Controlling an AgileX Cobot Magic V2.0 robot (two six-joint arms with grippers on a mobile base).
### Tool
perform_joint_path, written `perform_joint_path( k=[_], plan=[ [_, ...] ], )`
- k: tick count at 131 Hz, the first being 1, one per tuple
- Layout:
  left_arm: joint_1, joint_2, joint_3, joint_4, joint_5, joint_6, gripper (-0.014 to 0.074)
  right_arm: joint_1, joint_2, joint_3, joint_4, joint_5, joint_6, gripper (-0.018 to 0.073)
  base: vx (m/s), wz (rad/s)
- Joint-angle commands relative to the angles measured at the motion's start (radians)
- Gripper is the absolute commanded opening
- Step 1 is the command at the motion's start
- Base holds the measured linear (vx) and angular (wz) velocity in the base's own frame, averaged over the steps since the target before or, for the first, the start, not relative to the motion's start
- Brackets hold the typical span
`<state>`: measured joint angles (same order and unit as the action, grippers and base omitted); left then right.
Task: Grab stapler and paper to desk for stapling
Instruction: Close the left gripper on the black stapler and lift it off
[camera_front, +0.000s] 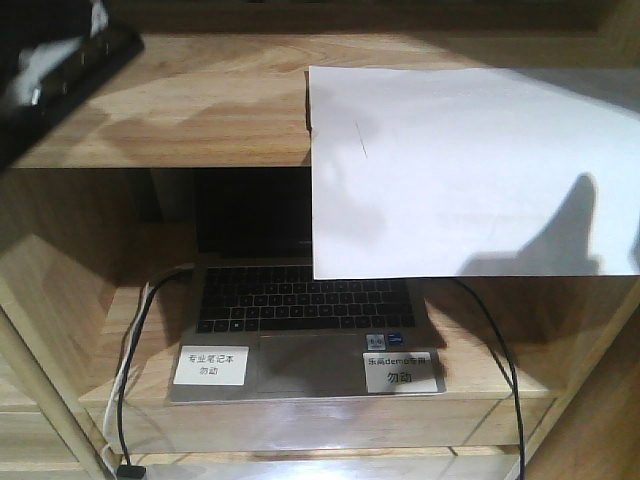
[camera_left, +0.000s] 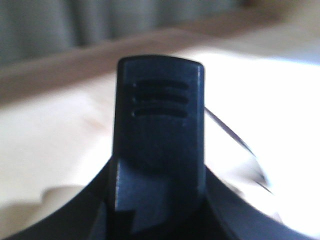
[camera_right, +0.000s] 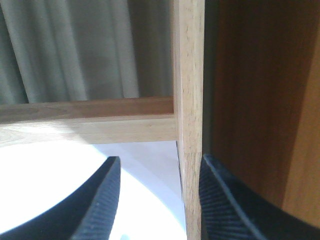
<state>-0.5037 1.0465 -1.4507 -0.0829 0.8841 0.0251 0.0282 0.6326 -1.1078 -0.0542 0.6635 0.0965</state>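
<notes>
The stapler (camera_left: 160, 125) is seen close up in the left wrist view as a black block with three grooves. The left gripper (camera_left: 159, 205) is closed on it, its dark fingers (camera_left: 75, 220) pressed against both sides. The paper (camera_front: 470, 170) is laid on the right part of the desk (camera_front: 200, 110), its near portion overhanging the front edge above a laptop (camera_front: 300, 300) on the shelf (camera_front: 480, 350) below (two white labels (camera_front: 211, 365) are stuck beside the trackpad). The right gripper (camera_right: 160, 165) is held about half open over the paper and nothing is gripped. A wooden upright (camera_right: 189, 75) is framed between its ribbed pads (camera_right: 100, 205); whether it is touched cannot be told.
</notes>
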Motion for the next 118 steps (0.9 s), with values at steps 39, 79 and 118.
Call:
perform_joint_path(
  k=[39, 79, 118],
  plan=[
    [-0.004, -0.392, 0.414, -0.126, -0.249, 0.127, -0.0006, -0.008, 0.009, -0.026, -0.007, -0.072, 0.0, 0.0342, 0.0, 0.0],
    [-0.003, -0.641, 0.594, -0.153, -0.262, 0.127, -0.0006, -0.008, 0.009, -0.026, -0.007, -0.072, 0.0, 0.0342, 0.0, 0.0],
    [-0.003, -0.824, 0.673, -0.153, -0.255, 0.127, -0.0006, -0.008, 0.009, -0.026, -0.007, -0.072, 0.0, 0.0342, 0.0, 0.0]
  ],
)
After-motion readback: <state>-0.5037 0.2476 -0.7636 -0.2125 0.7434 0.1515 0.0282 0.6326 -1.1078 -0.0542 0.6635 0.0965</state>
